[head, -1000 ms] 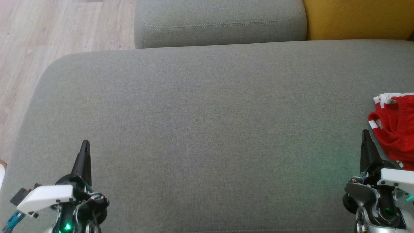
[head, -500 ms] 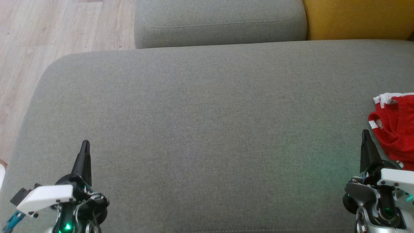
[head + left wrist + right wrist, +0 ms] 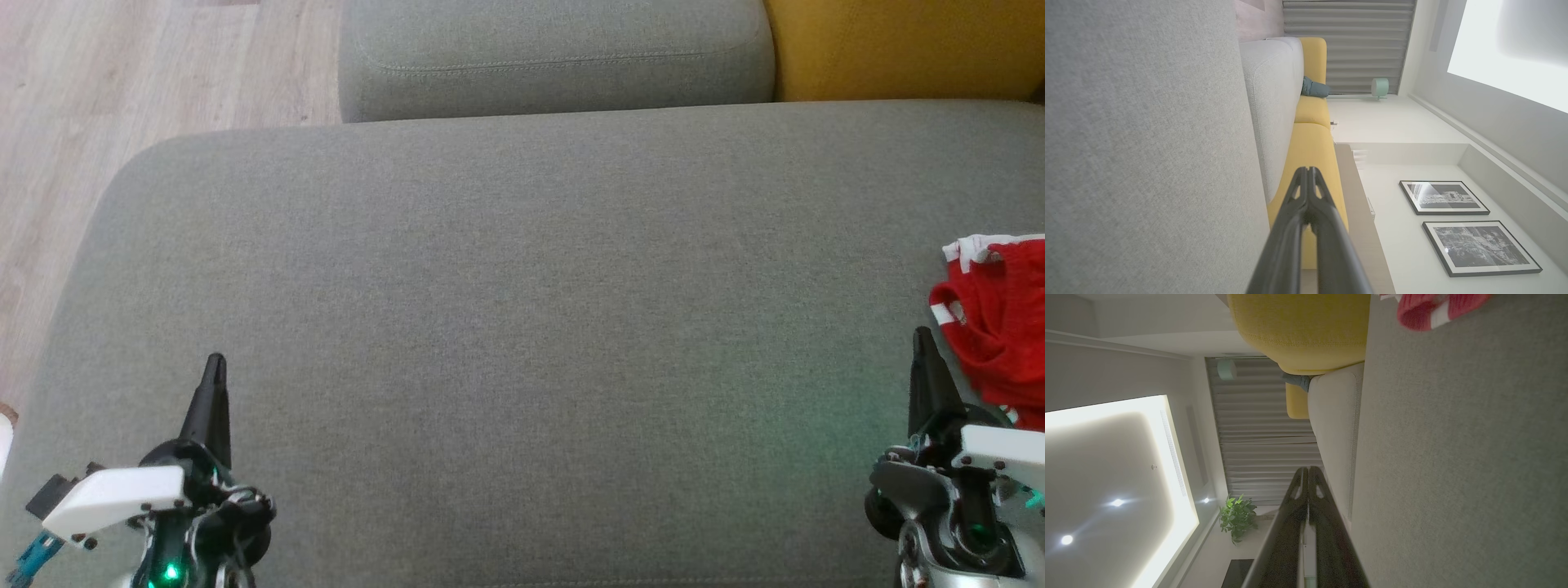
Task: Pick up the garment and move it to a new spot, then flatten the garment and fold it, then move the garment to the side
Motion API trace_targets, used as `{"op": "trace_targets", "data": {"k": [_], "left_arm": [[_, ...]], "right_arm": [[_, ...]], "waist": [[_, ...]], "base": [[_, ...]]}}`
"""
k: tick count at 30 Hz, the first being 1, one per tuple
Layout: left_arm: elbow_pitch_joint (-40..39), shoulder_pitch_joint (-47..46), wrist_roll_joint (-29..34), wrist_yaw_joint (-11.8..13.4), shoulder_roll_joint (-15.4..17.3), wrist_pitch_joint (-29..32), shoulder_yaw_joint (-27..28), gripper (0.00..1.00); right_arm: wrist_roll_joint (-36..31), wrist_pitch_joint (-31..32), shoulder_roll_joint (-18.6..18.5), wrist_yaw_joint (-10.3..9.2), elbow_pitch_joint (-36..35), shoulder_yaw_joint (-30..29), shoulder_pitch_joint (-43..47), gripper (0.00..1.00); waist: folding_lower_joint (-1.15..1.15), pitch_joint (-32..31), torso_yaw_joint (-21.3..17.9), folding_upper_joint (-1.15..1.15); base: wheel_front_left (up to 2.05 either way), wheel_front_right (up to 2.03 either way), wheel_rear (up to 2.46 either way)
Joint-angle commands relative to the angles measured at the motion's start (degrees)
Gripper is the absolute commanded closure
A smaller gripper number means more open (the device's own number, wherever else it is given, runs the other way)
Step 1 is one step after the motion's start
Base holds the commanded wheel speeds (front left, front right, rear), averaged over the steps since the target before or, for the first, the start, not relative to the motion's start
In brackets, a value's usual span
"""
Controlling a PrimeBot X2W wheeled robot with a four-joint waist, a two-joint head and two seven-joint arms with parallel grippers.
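Nothing has shifted in the last second: both arms and the cloth lie as they did. A red garment (image 3: 998,327) with white trim sits bunched at the far right edge of the grey sofa seat (image 3: 522,327), partly cut off by the frame. The right pincer (image 3: 923,335) is just beside it, closed and empty, apart from the cloth. The left pincer (image 3: 215,362) is well away at the lower left, also closed on nothing. Between them the seat is bare. Beyond lie a grey cushion (image 3: 555,57), a yellow cushion (image 3: 898,49) and wooden floor (image 3: 122,82). The left wrist view adds two framed pictures (image 3: 1443,197) on a wall; the right wrist view adds a potted plant (image 3: 1237,516) and a corner of the garment (image 3: 1433,310).
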Motion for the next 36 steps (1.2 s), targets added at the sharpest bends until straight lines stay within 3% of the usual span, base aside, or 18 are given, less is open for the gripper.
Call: {"op": "trace_targets", "data": {"k": [1, 36], "left_arm": [[-2.02, -3.06, -0.06, -0.41, 0.70, 0.47, 1.98, 1.00], [-2.02, -3.06, -0.04, -0.41, 0.69, 0.48, 2.00, 1.00]], "right_arm": [[0.41, 0.34, -0.32, 0.39, -2.19, 1.22, -1.15, 1.00], [0.41, 0.34, -0.32, 0.39, -2.19, 1.22, -1.15, 1.00]], "waist": [[0.00, 0.00, 0.00, 0.00], [0.00, 0.00, 0.00, 0.00]], "base": [[0.00, 0.00, 0.00], [0.00, 0.00, 0.00]]}}
